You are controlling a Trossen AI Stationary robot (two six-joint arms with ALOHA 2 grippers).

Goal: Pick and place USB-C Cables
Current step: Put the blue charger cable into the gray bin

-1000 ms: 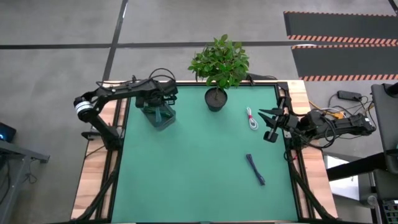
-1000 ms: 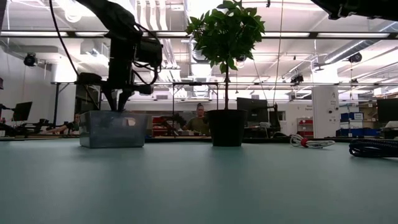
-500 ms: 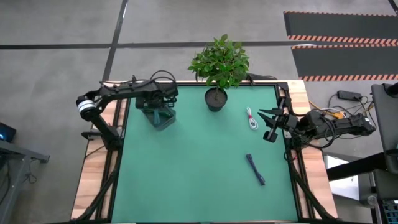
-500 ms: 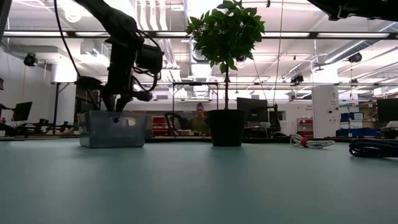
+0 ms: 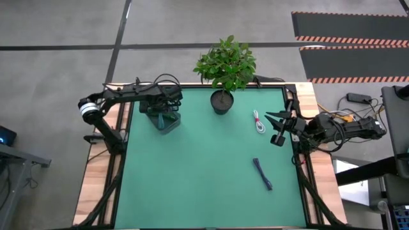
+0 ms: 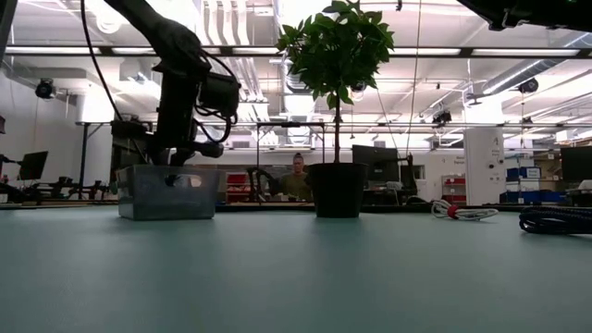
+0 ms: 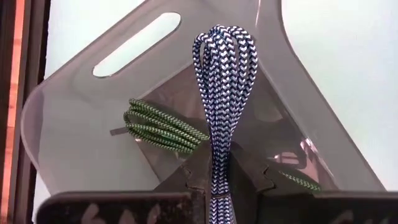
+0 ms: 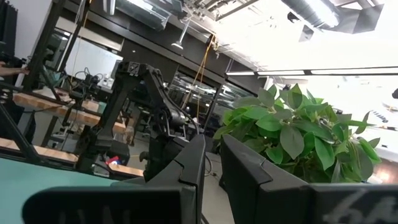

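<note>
A blue-white cable is pinched by the left gripper over the bin. It should be lowered beside the green cable before release. The right gripper is nearly closed, empty.

Left arm reaches in from the table's left edge along the far side, wrist bent down, left gripper pointing straight down, fingers pinched tight on a bundled cable that sticks out past the fingertips. Right arm is held high at the table's right edge, forearm level, right gripper aimed inward toward the left arm, fingers nearly together with a thin gap, holding nothing.
</note>
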